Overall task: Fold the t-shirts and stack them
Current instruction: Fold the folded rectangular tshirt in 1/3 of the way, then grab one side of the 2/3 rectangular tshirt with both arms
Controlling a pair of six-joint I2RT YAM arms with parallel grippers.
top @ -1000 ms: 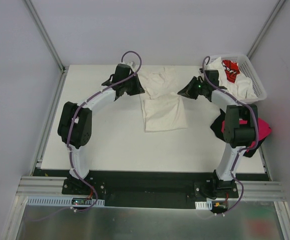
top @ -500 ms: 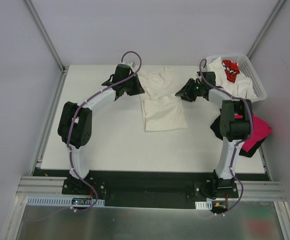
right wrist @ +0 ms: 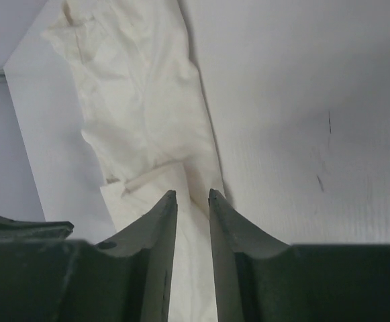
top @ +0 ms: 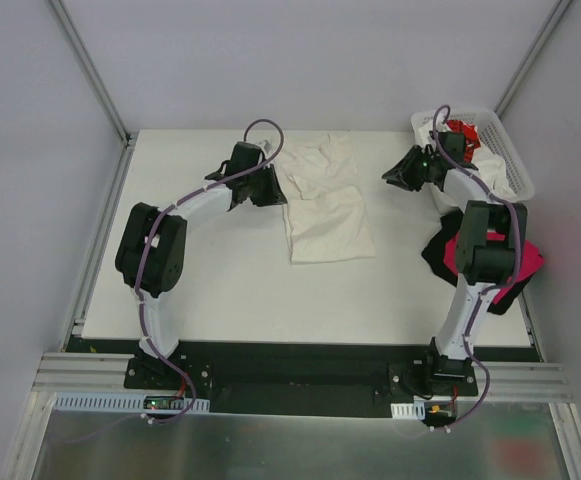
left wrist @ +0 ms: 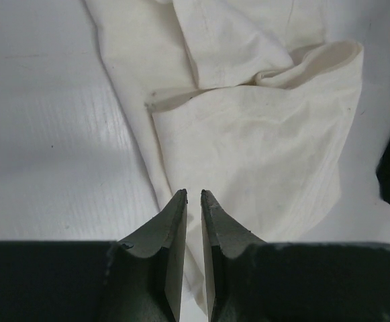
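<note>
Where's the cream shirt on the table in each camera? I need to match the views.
Top external: the cream shirt lies mid-table, toward the far edge.
Left wrist: the shirt fills the upper middle and right.
Right wrist: the shirt runs as a strip from top left down to the bottom middle.
Shared landmark: the white table under it, bare beside the shirt in all three views.

Robotics laboratory test cell.

A flat white rectangular tabletop [top: 220,290] is enclosed by plain grey partition walls [top: 30,200] and slim metal corner posts [top: 90,70]. A white-and-black jointed left robot arm [top: 195,200] and its matching right arm [top: 460,320] are bolted to a black base plate [top: 300,385] beside ribbed aluminium rails [top: 80,375]. Purple cables [top: 147,315] are routed along them.
</note>
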